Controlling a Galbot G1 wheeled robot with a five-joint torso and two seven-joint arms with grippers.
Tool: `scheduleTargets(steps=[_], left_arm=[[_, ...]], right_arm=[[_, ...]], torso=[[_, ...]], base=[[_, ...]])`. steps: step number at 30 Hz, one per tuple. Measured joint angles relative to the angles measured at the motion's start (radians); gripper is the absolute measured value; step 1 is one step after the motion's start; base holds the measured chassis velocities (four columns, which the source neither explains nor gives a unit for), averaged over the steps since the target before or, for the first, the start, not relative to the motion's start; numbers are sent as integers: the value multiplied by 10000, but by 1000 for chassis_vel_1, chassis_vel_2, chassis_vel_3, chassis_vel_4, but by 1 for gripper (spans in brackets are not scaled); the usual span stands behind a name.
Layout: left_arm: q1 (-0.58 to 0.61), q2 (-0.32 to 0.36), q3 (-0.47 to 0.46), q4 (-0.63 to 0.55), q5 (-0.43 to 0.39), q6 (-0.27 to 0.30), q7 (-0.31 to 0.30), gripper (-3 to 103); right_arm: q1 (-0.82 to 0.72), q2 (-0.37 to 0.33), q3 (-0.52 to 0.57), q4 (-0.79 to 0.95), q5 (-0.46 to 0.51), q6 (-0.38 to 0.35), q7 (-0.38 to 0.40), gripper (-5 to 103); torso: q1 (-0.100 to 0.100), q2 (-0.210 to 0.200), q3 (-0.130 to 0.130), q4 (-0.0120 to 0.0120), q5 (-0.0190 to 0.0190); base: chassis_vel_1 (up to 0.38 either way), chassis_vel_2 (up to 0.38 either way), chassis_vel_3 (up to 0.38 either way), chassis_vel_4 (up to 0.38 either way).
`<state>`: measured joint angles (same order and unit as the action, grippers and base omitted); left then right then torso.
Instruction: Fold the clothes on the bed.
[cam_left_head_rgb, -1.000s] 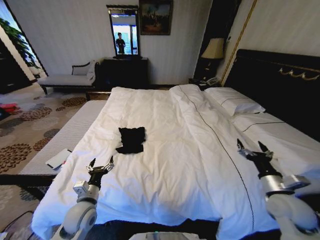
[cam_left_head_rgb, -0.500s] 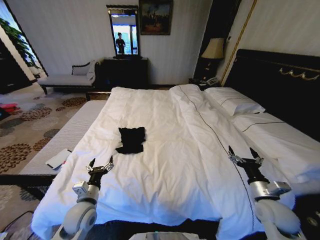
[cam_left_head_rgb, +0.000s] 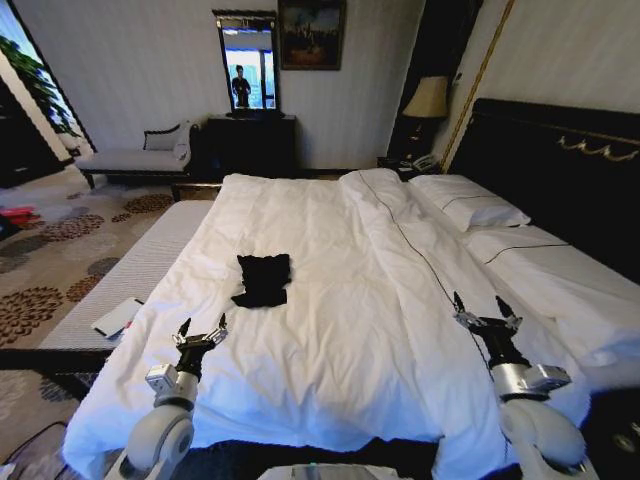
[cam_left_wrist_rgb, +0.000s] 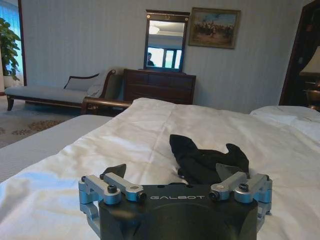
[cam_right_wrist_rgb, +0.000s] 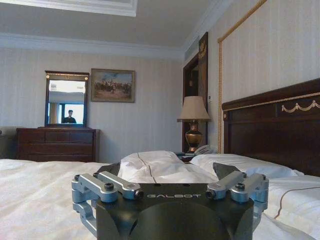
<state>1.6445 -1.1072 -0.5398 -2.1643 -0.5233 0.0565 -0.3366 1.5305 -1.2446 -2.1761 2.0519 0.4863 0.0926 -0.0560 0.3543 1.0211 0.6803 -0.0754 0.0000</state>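
Note:
The clothes (cam_left_head_rgb: 263, 279) are one small black garment, bunched up on the left half of the bed's white duvet (cam_left_head_rgb: 340, 230). In the left wrist view the clothes (cam_left_wrist_rgb: 205, 161) lie just beyond the fingertips. My left gripper (cam_left_head_rgb: 201, 331) is open above the duvet's near left corner, short of the garment and slightly left of it. My left gripper (cam_left_wrist_rgb: 172, 175) has nothing between its fingers. My right gripper (cam_left_head_rgb: 486, 311) is open over the bed's near right side, far from the garment. In its own wrist view my right gripper (cam_right_wrist_rgb: 167, 172) points toward the pillows.
A grey bench (cam_left_head_rgb: 130, 270) runs along the bed's left side with a flat white item (cam_left_head_rgb: 117, 317) on it. Pillows (cam_left_head_rgb: 470, 203) and a dark headboard (cam_left_head_rgb: 560, 165) lie to the right. A dresser with mirror (cam_left_head_rgb: 250, 140) and a chaise (cam_left_head_rgb: 135, 155) stand at the far wall.
My right gripper has moved left and down a little, still open. The left gripper and the garment have not moved.

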Motion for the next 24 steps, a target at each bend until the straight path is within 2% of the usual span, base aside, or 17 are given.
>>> scheduleTargets(steps=[12, 24], left_arm=[[52, -76, 52, 27, 76, -35, 22, 100], [18, -83, 78, 63, 77, -40, 25, 100]], right_arm=[[-111, -446, -152, -75, -142, 284, -190, 100], [-51, -391, -177, -97, -122, 363, -190, 100]], torso=[[0, 0, 0, -1, 1], [-1, 0, -1, 2, -2]], base=[[21, 22, -25, -27], [193, 188, -184, -194]])
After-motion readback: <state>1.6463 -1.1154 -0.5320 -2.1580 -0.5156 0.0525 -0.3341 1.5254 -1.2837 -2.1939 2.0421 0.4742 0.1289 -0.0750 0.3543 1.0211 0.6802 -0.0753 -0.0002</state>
